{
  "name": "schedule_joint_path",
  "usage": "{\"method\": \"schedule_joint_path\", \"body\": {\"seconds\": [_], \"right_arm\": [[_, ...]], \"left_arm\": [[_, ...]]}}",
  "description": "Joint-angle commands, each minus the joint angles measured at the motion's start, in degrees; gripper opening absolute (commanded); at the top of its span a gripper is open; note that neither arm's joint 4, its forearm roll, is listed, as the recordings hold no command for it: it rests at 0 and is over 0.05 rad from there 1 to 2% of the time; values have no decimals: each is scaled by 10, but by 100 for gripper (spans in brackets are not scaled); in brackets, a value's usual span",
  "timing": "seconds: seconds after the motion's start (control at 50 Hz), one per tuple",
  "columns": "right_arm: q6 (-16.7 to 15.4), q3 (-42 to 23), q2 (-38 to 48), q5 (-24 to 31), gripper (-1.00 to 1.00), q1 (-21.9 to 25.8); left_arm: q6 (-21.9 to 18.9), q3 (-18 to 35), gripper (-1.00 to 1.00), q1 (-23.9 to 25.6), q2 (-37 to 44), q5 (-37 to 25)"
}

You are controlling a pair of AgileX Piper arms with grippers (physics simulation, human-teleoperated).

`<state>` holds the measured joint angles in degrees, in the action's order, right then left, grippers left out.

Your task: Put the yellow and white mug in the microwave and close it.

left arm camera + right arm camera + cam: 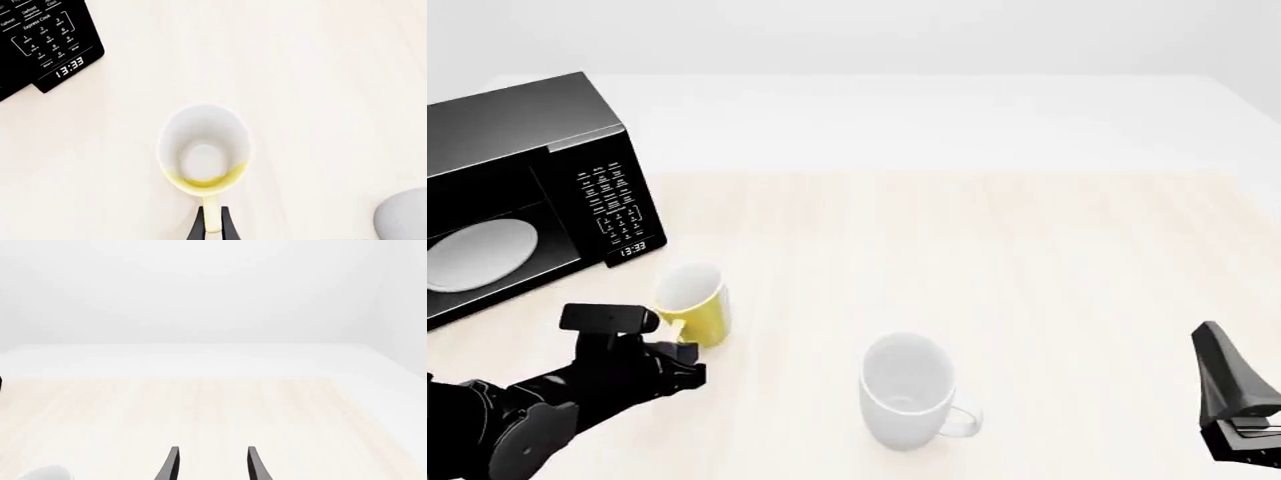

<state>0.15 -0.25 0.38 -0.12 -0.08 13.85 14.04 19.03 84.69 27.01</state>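
- Yellow and white mug (694,304): small, yellow outside, white inside. Stands upright on the desk (988,250), just in front of the microwave's keypad corner and apart from it. In the left wrist view the mug (203,150) is seen from above with its opening fully visible and its yellow handle toward the camera.
- Left end effector (681,352): reaches in from the near left of the desk to the mug's near side. In the left wrist view its two dark fingers (197,226) sit on either side of the yellow handle, clenched on it.
- Microwave (527,190): black box at the far left of the desk. Its cavity is in view with the white turntable plate (478,252) inside; the door itself cannot be made out. Keypad with white markings and a small clock on the right-hand panel, also visible in the left wrist view (47,40).
- White mug (910,390): larger, all white, upright near the middle of the near desk edge, handle to the right. Well apart from the yellow and white mug.
- Right end effector (1234,395): at the near right edge of the front view, well apart from both mugs. In the right wrist view its fingers (170,465) stand apart with bare desk between them, released and grasping nothing.
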Motion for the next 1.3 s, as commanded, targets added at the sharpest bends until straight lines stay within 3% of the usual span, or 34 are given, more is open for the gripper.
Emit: {"method": "schedule_joint_path", "body": {"seconds": [0.02,0.32,0.76,0.88,1.3], "right_arm": [[0,0,0,0,100,0],[0,0,0,0,100,0],[0,0,0,0,100,0],[0,0,0,0,100,0],[0,0,0,0,100,0]], "left_arm": [[-7,-16,-100,-8,-41,-15],[-27,-26,-100,-15,-174,-68],[-72,-61,-100,-75,-330,-138],[-79,-74,-100,-118,-346,-142],[-80,-82,-100,-200,-375,-159]]}}
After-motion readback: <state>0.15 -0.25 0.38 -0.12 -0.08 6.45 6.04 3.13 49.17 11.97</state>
